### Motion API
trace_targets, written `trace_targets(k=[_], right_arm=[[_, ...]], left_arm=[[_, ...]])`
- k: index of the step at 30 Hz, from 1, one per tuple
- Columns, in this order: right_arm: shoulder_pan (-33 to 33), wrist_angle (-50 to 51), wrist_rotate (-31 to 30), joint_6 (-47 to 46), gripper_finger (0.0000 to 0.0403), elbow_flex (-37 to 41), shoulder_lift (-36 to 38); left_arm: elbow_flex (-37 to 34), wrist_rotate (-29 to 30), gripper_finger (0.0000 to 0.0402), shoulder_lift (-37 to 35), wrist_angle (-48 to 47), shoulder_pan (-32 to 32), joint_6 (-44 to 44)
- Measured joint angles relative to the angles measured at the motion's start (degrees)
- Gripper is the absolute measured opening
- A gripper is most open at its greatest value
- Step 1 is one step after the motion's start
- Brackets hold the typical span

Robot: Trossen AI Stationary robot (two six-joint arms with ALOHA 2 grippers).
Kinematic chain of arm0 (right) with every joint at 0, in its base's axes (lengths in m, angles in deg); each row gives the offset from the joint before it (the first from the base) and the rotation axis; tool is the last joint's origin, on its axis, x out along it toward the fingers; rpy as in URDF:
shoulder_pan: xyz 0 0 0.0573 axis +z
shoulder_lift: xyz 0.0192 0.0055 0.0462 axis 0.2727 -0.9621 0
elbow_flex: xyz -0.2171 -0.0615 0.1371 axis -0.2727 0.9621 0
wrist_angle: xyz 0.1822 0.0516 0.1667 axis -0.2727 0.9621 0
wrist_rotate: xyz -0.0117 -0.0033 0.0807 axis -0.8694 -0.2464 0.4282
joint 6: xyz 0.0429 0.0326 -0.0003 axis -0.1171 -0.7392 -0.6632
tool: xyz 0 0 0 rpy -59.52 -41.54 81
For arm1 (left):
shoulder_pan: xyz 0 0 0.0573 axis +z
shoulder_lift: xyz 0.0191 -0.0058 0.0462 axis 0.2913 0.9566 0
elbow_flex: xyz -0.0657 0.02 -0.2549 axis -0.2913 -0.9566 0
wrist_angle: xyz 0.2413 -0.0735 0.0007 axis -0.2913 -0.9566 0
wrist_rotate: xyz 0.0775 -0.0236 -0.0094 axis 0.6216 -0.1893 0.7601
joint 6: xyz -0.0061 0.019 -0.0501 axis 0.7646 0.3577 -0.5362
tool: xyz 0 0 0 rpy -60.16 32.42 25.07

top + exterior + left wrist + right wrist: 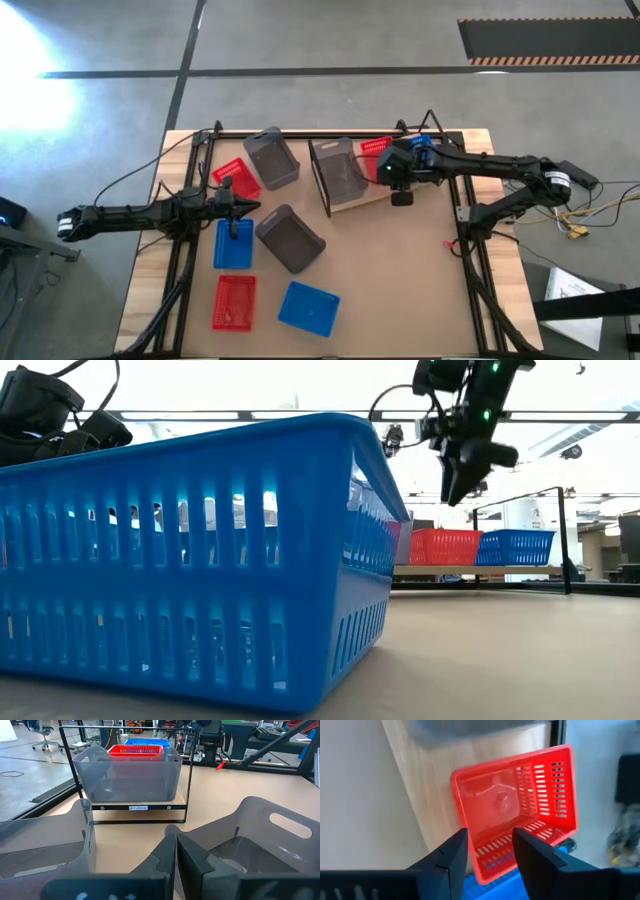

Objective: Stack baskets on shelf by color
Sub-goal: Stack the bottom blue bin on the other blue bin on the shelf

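Brown tabletop (pixel 400 290), far edge: shelf (pixel 372 197) carries one grey basket (pixel 337 170), one red basket (pixel 376 147), one blue basket (pixel 517 546). Six baskets remain loose. Right gripper (pixel 490 852) open, empty, above the red; left gripper (pixel 176 851) closed, empty, left edge.

Bare bench (pixel 400 290) runs along the right edge and near-right corner, open for passage. The left half is crowded: red, blue and grey baskets sit close together. At the far edge the shelf (pixel 372 196) carries a grey basket (pixel 338 170), a red basket (pixel 376 148) to the right of it.
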Motion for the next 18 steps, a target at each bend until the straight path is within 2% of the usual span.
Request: trace_targets(k=[2,6,9,18], right_arm=[[1.9,1.9,0.8,-4.5,0.0148,-1.6,0.0],[7.9,1.1,6.5,-10.2,0.0137,-1.9,0.4],[14.1,-2.9,8.5,-12.9,0.0126,0.3,0.4],[30.8,-23.2,8.5,-21.5,0.0096,10.7,0.2]], left_arm=[[0.0,0.0,0.0,0.0,0.0,0.0,0.0],[0.0,0.0,0.0,0.0,0.0,0.0,0.0],[0.0,0.0,0.0,0.0,0.0,0.0,0.0],[0.0,0.0,0.0,0.0,0.0,0.0,0.0]])
